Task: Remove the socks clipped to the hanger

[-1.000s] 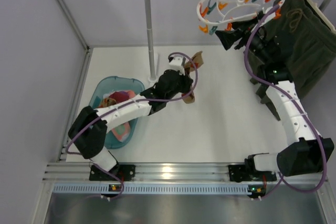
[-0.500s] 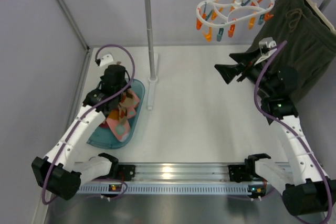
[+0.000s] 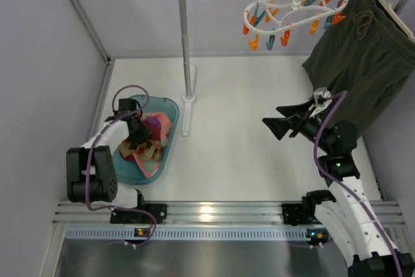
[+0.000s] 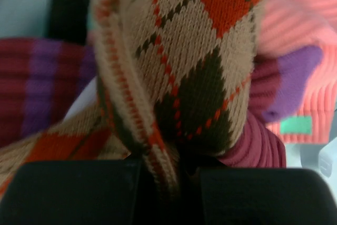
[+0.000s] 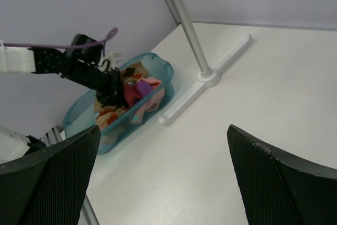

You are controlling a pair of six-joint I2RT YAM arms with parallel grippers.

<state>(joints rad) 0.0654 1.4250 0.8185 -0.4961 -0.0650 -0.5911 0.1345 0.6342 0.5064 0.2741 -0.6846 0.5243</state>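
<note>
The white ring hanger (image 3: 293, 11) hangs from the rail with orange and teal pegs dangling, and I see no socks on it. The socks (image 3: 150, 139) lie heaped in the teal basket (image 3: 124, 161). My left gripper (image 3: 137, 135) is down in that basket. In the left wrist view it (image 4: 167, 183) is shut on the orange-brown argyle sock (image 4: 200, 61), with a maroon sock (image 4: 31, 85) and a pink one (image 4: 303, 72) beside it. Wide open and holding nothing, my right gripper (image 3: 272, 116) hovers over the table right of centre; its wrist view looks across the white tabletop to the rack pole's foot and the teal basket.
A rack pole (image 3: 185, 37) rises from a white foot (image 3: 187, 116) just right of the basket (image 5: 164, 71). A large dark olive garment (image 3: 363, 63) hangs at the back right, behind the right arm. Grey walls close the left and back sides.
The left arm carried the argyle sock from mid-table down into the basket. The right arm pulled back from the hanger, dropped toward the table and opened its jaws wide.
</note>
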